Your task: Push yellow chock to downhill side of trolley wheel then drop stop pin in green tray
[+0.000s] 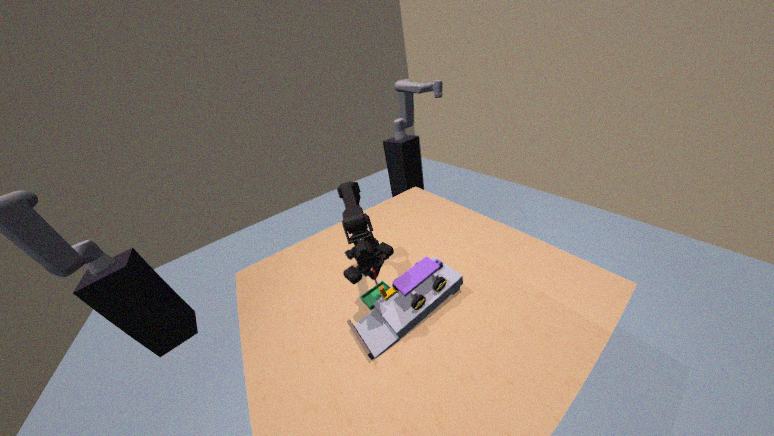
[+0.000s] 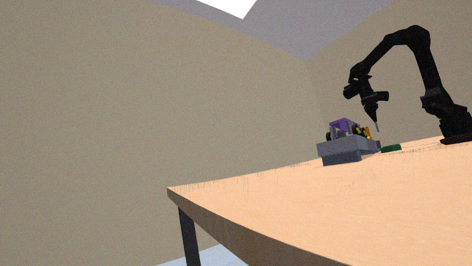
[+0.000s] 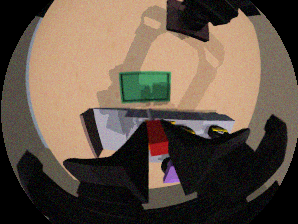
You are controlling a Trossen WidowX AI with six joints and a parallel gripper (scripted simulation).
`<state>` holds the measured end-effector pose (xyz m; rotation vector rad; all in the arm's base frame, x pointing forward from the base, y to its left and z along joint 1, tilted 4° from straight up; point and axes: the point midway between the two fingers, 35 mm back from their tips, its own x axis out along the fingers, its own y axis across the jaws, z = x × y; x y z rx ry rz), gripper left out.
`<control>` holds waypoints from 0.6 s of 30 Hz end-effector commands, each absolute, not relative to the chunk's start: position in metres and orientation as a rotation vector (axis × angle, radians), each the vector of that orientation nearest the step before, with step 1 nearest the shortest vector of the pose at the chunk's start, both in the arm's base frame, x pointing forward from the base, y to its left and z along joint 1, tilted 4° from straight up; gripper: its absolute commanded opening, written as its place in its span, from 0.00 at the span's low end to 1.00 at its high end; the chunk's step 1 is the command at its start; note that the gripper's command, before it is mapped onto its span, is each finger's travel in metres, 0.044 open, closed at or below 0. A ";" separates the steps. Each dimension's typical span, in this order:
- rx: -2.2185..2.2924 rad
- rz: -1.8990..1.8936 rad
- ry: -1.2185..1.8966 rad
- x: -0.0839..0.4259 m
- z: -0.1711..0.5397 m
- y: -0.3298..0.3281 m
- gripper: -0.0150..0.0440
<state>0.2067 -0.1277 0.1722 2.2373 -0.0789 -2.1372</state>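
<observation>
Your gripper (image 1: 373, 270) (image 2: 375, 121) (image 3: 156, 124) is closed on the stop pin (image 1: 373, 274) (image 2: 377, 126) (image 3: 158, 142) by its red head, grey shank hanging free above the table. The pin looks light and rigid, perhaps slick, so keep the hold on the head's 2 flat sides. Lower it over the green tray (image 1: 368, 304) (image 2: 391, 148) (image 3: 145, 73). The yellow chock (image 1: 389, 294) (image 2: 369, 137) sits by the trolley (image 1: 417, 275) (image 2: 343, 122) (image 3: 171, 175); you can't confirm wheel contact.

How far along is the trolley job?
The yellow chock appears set beside the trolley. The gripper holds the stop pin, out of the ramp. Left: drop it in the green tray, open, retreat.
</observation>
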 end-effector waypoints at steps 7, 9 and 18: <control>2.258 -2.171 -0.181 0.187 0.157 -0.126 0.25; 2.261 -2.176 -0.194 0.182 0.153 -0.125 0.25; 2.230 -2.159 -0.246 0.180 0.146 -0.126 0.25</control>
